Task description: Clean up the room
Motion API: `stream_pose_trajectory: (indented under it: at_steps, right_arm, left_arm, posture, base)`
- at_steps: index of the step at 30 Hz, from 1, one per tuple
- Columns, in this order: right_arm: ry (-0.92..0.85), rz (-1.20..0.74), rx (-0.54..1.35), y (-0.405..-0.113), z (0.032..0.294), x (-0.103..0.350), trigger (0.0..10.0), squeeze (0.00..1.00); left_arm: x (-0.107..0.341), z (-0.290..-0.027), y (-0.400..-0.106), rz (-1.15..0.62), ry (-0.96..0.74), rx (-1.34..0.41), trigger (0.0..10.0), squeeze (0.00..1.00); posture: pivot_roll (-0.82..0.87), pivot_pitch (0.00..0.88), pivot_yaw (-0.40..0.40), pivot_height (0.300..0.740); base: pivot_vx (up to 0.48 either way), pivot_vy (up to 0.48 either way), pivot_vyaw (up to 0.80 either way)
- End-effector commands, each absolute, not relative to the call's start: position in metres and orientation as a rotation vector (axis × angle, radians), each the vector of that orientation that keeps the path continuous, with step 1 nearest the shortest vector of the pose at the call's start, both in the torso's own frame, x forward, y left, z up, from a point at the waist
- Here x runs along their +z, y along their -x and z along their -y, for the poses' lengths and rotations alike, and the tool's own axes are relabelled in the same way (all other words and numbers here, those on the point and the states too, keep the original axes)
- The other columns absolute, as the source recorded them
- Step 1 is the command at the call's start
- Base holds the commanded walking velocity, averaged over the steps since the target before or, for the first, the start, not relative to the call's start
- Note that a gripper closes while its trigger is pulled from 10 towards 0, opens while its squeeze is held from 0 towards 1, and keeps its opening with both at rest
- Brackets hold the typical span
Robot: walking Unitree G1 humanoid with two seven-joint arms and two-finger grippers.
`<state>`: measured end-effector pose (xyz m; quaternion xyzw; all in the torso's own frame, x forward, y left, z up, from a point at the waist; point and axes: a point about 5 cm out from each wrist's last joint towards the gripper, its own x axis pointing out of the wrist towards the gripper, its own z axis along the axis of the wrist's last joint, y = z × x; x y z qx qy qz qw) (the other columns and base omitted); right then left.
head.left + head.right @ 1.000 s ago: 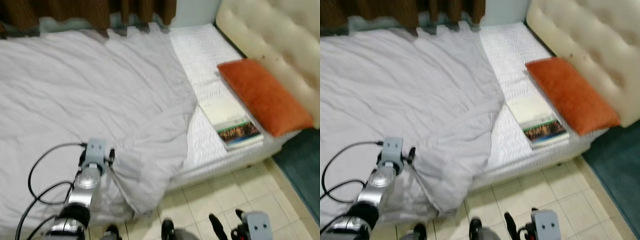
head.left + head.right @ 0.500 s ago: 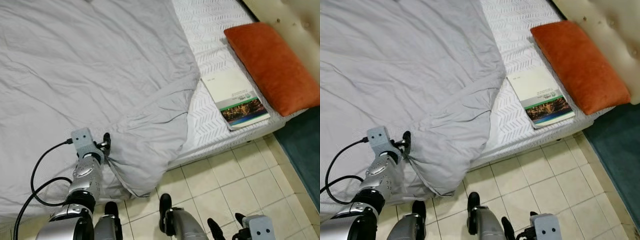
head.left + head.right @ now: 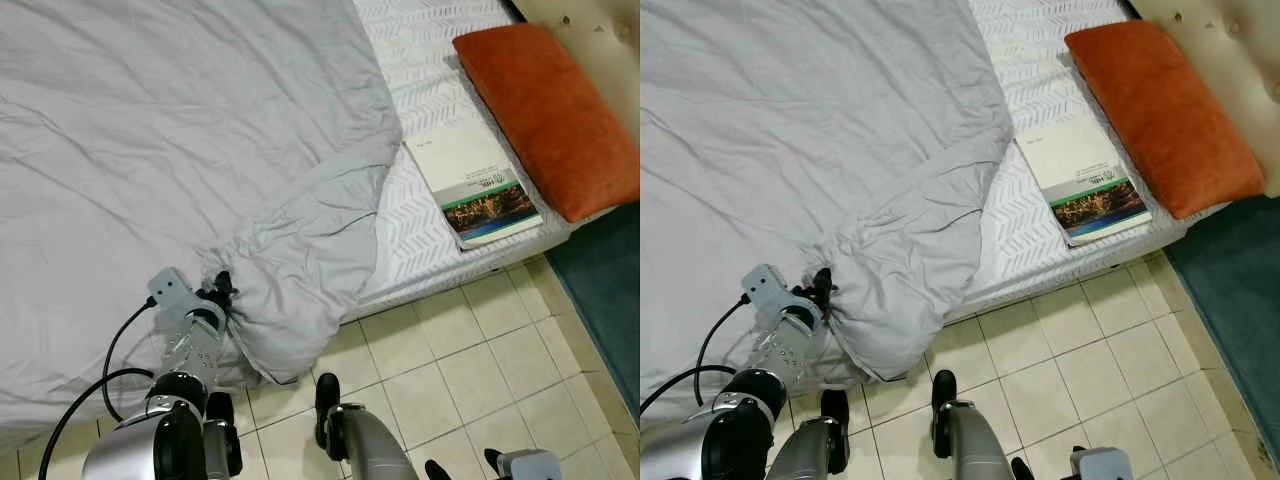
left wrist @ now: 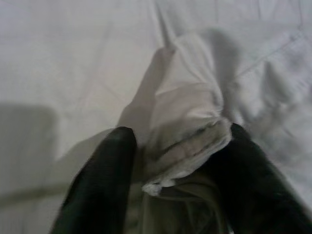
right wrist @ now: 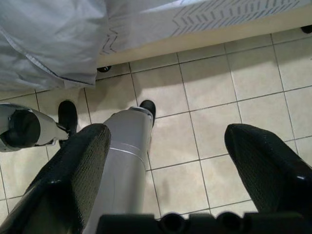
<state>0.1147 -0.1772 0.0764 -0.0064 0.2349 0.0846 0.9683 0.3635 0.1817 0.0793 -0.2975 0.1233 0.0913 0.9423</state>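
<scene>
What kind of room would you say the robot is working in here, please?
Most likely a bedroom: a bed with a grey duvet, an orange pillow against a padded headboard, and a book on the mattress. The left gripper grips the duvet's edge.

A plain pale grey crumpled duvet (image 3: 170, 130) covers a white chevron-patterned mattress sheet (image 3: 425, 215) bearing a rust-orange rectangular pillow (image 3: 545, 115) and a white paperback book with green-banded photo cover (image 3: 475, 185), above cream square floor tiles (image 3: 470, 370) beside a teal carpet (image 3: 600, 300).
</scene>
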Motion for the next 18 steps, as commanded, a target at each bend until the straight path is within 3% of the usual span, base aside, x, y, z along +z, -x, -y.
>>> stream_pose_trajectory:
  at_steps: [1,8,13,15,18]
  right_arm:
    - [0.012,-0.531,0.154,-0.105,0.18,0.073,10.0,0.0]
    - [0.004,-0.539,0.145,-0.105,0.178,0.071,10.0,0.0]
    - [-0.003,-0.52,0.14,-0.114,0.176,0.069,10.0,0.0]
    - [-0.001,-0.506,0.118,-0.124,0.183,0.065,10.0,0.0]
    - [-0.004,-0.495,0.097,-0.132,0.188,0.064,10.0,0.0]
  left_arm:
    - [0.055,-0.172,-0.35,-0.383,0.557,0.174,0.0,0.0]
    - [0.062,-0.169,-0.355,-0.367,0.48,0.094,0.0,0.0]
    - [0.059,-0.171,-0.353,-0.38,0.318,0.046,0.0,0.0]
    - [0.057,-0.169,-0.351,-0.388,0.214,-0.002,0.0,0.0]
    - [0.055,-0.168,-0.35,-0.394,0.175,-0.022,0.0,0.0]
  posture:
    - [-0.35,0.583,-0.181,0.74]
    - [-0.34,0.584,-0.168,0.74]
    - [-0.32,0.544,-0.147,0.74]
    - [-0.29,0.49,-0.135,0.74]
    - [-0.28,0.461,-0.127,0.74]
  base:
    - [0.0,0.0,0.0]
    - [0.0,0.0,0.0]
    - [0.0,0.0,0.0]
    - [0.0,0.0,0.0]
    - [0.0,0.0,0.0]
